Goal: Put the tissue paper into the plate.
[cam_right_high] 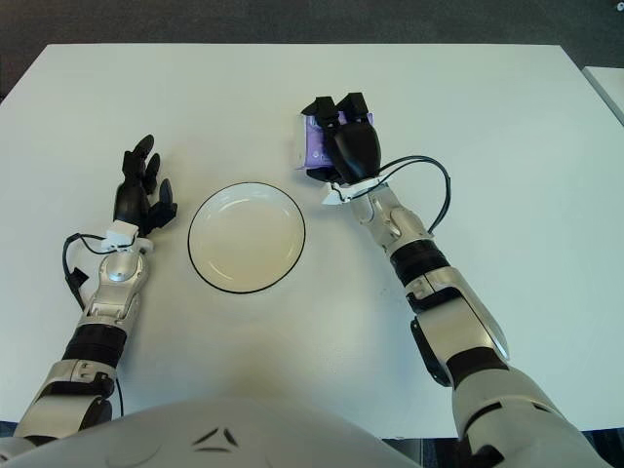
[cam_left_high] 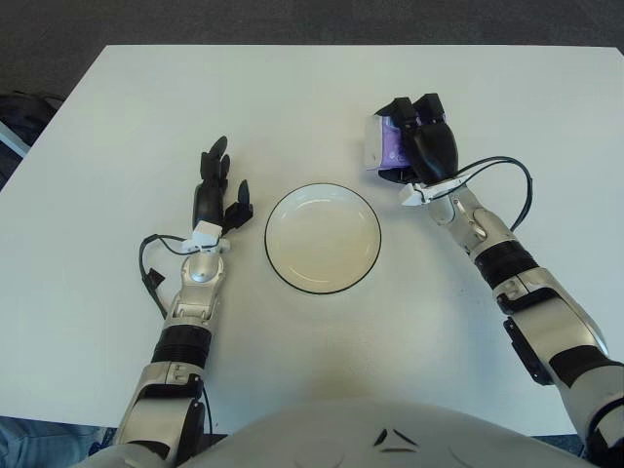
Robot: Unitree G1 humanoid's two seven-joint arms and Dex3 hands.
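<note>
Gripped in the right hand (cam_left_high: pixel 421 144), a purple-and-white tissue pack (cam_left_high: pixel 382 152) is seen up and to the right of the plate (cam_left_high: pixel 322 238), with clear tabletop between the two. The pack's white end is turned toward the left, and most of its purple body is covered by the black fingers (cam_left_high: pixel 398 115) curled over it from above. Whether the pack is touching the table or is lifted off it cannot be told from either eye view. The round white plate, edged by a thin dark rim, is set on the white table (cam_left_high: pixel 312 88) near the middle of the scene, and nothing is held in it. The right forearm is stretched from the lower right up toward the pack, with a black cable (cam_left_high: pixel 515 190) looped beside the wrist. To the left of the plate, the left hand (cam_left_high: pixel 216 190) is shown with its fingers spread and extended away from the robot, and nothing is grasped by it. Dark carpet (cam_left_high: pixel 292 19) is visible beyond the far edge of the table.
</note>
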